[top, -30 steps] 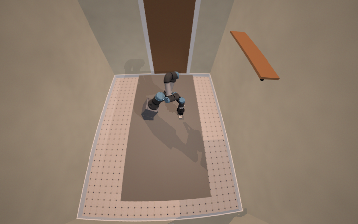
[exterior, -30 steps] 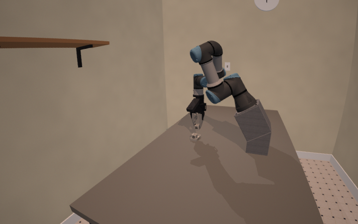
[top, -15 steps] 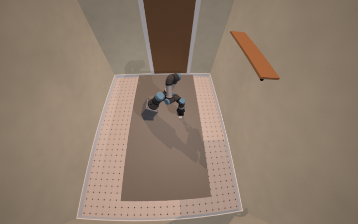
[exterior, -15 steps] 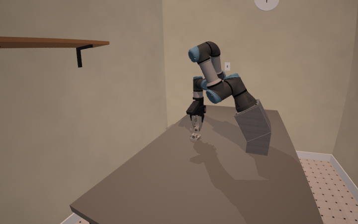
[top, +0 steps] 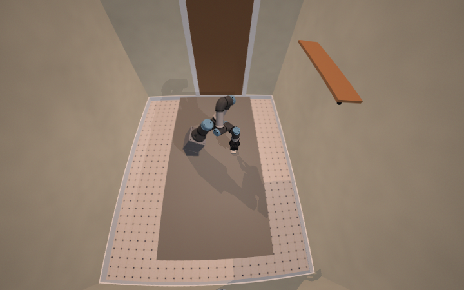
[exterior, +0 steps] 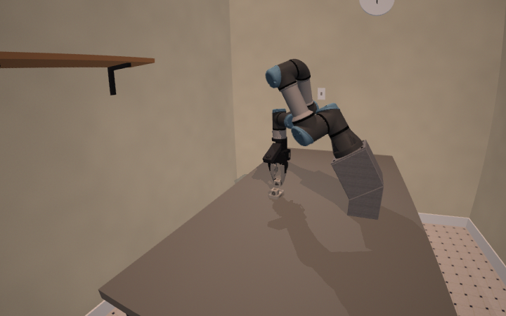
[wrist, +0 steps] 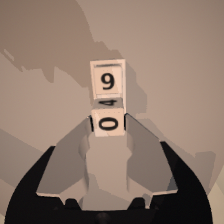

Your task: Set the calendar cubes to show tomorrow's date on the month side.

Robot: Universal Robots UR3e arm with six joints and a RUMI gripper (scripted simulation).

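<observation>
- Arm point(exterior: 313, 123): grey links with blue joint caps, folded over itself, rising from a slanted grey pedestal point(exterior: 360, 182) that stands on the brown table point(exterior: 231, 253)
- Gripper point(exterior: 276, 180): points down at the table near its far edge; the jaws are clenched on a small pale cube
- Held cube point(wrist: 107, 123): pinched between the two fingertips in the wrist view; the face toward the camera shows a 0, and the face above it carries a dark digit seen too steeply to read with certainty
- Held cube, position: lifted off the table, hanging just above the second cube in the exterior view
- Second cube point(wrist: 107, 79): rests on the table just beyond the fingertips, a 9 on its upward face; in the exterior view point(exterior: 275, 192) it sits directly under the gripper
- Tray and month name: too small to make out in any view; I cannot tell whether the second cube sits in a tray
- Room fittings: wooden shelf point(exterior: 74, 60) on a black bracket on the left wall, a round clock point(exterior: 377, 5) cut by the top edge, a brown door point(top: 218, 44) behind the table, dotted tiled floor point(top: 136, 205)
</observation>
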